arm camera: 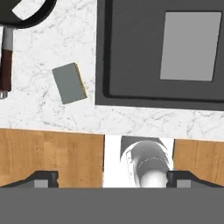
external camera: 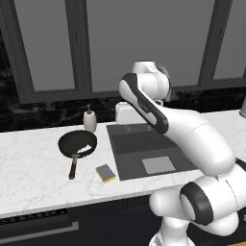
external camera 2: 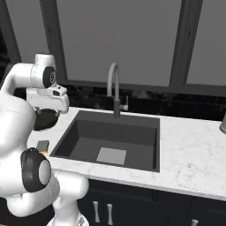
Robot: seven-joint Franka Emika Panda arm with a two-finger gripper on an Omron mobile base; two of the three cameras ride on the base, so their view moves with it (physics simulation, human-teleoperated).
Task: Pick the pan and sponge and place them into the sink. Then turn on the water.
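The black pan sits on the white counter left of the sink, its reddish-brown handle pointing at the front edge. The grey-blue and yellow sponge lies between the handle and the sink. My gripper hangs high above the counter's front edge, open, with nothing between its widely spread fingertips. Looking down from the hand, the sponge and pan lie upper left and the sink upper right. The faucet stands behind the basin, with no water running.
A beige soap bottle stands behind the pan by the wall. A grey object stands at the counter's far right edge. Dark windows run along the back. Wooden floor lies below the counter's front edge.
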